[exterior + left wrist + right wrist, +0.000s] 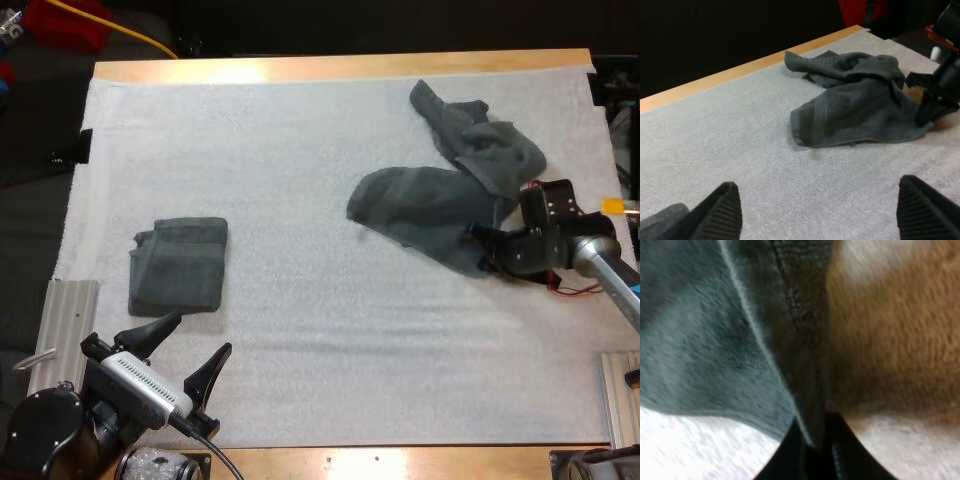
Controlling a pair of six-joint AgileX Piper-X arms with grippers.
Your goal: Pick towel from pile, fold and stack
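From the high view you get the whole layout. The crumpled towel [450,190] sprawls on the far right part of the white mat [320,350]. The folded towel [180,265] lies flat on the near left part, well apart from it. That view places your right gripper [481,250] at the crumpled towel's near right edge, but it leaves the grip itself vague.

The right wrist view settles that. There the right gripper [812,455] has its two black fingers drawn close together with a hemmed edge of the crumpled towel [705,340] pinched between them. Beside the cloth there is a blurred brownish patch; it may be cloth or the surface in warm light, and you cannot tell which.

The left wrist view adds the side-on look. The crumpled towel [855,110] rises in soft folds towards the table's far side, and the right gripper [935,95] sits at its edge. A corner of the folded towel [660,220] lies just beside one near finger.

Your left gripper [200,334] hangs just on the near side of the folded towel. Its fingers are spread wide and touch nothing. In its own view the left gripper [817,182] has bare mat between its tips.

The mat covers nearly all of the wooden table [330,68], which shows as a strip along the far side. Beyond that edge all is dark.
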